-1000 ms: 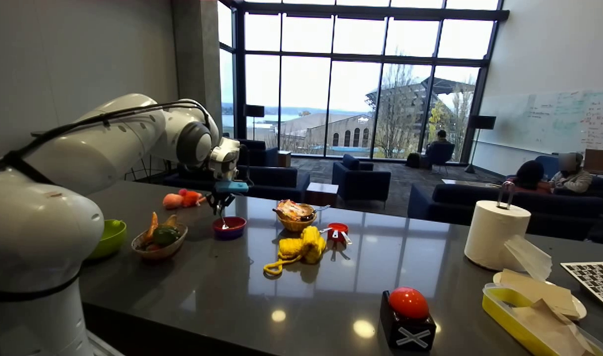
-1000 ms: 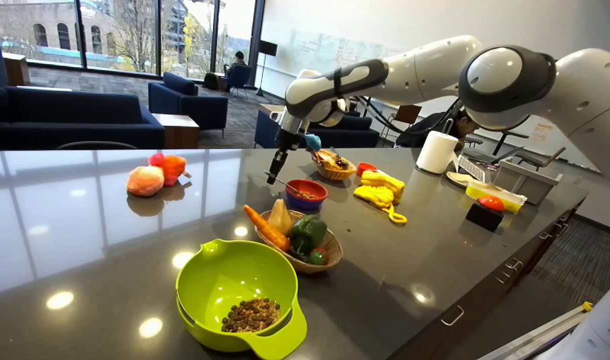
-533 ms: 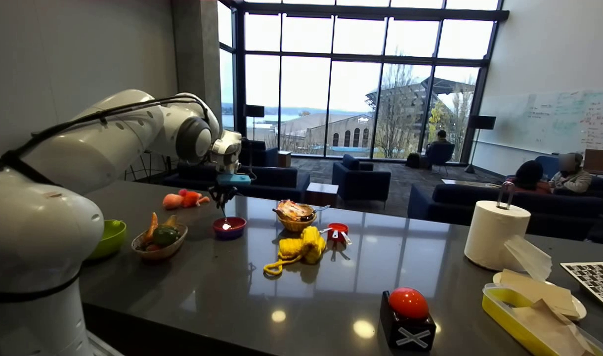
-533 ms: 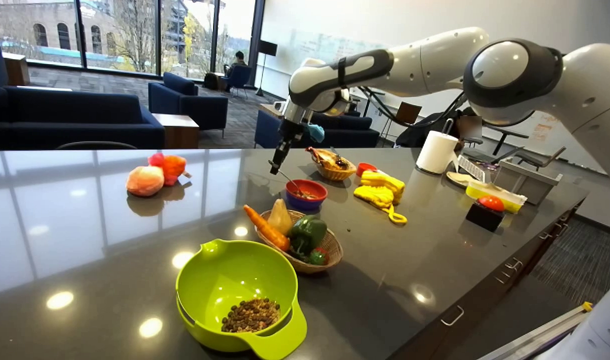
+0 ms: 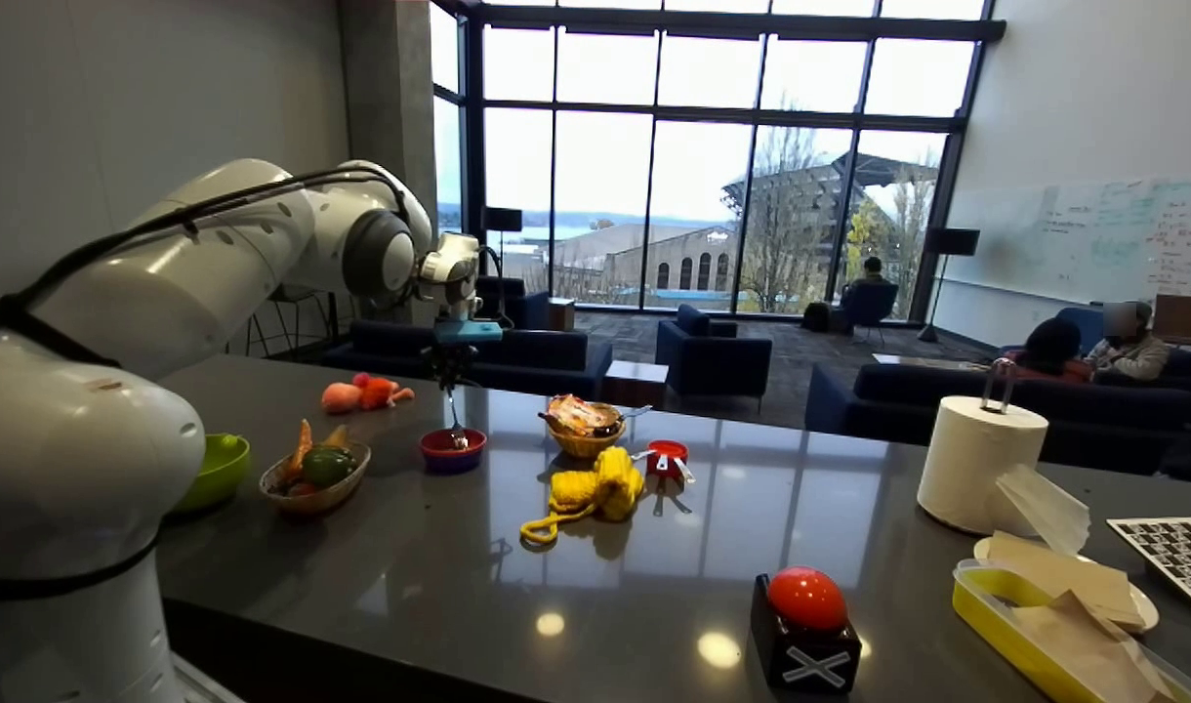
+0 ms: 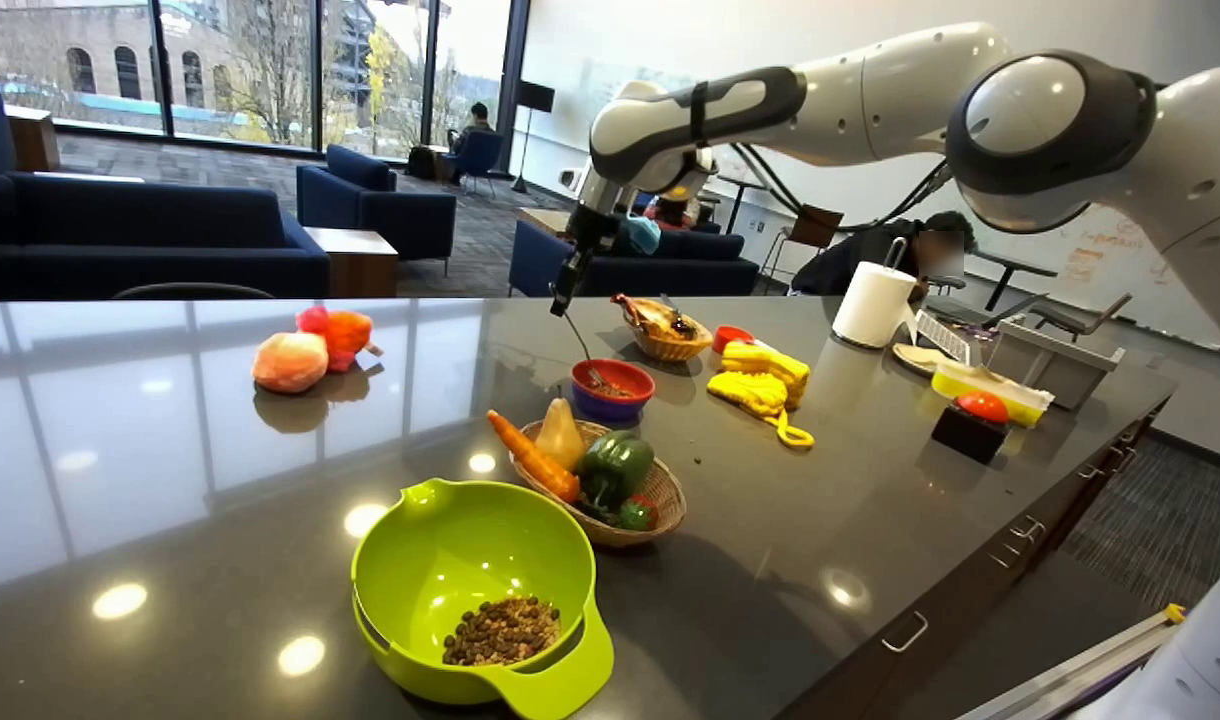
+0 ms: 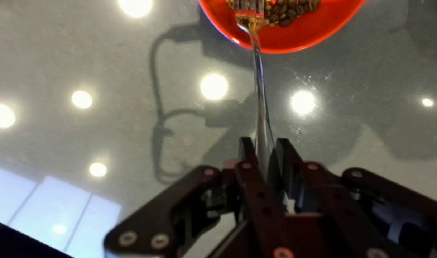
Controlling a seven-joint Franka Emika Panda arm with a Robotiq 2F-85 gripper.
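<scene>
My gripper (image 7: 264,141) is shut on the handle of a silver fork (image 7: 258,68). In an exterior view the gripper (image 6: 560,305) is above the table, with the fork (image 6: 578,338) slanting down from it. The tines are inside a small bowl (image 6: 610,405), red inside and purple-blue outside, which holds beans and grains. In the wrist view the tines are over the beans at the bowl's (image 7: 286,48) near side; whether they touch the contents is unclear. The gripper (image 5: 449,376) also shows in another exterior view, above the bowl (image 5: 451,463).
Near the bowl stand a vegetable basket (image 6: 670,500), a basket of food (image 6: 675,350), a red measuring cup (image 5: 668,457) and a yellow knitted thing (image 6: 760,390). A lime-green bowl (image 6: 470,530) holds beans. A plush toy (image 6: 292,362), red button box (image 5: 805,640) and paper roll (image 5: 976,464) stand farther off.
My gripper has risen and moved slightly towards the bowl. The fork has swung from a shallow slant to a steeper one, its tines staying in the bowl. The bowl has not moved.
</scene>
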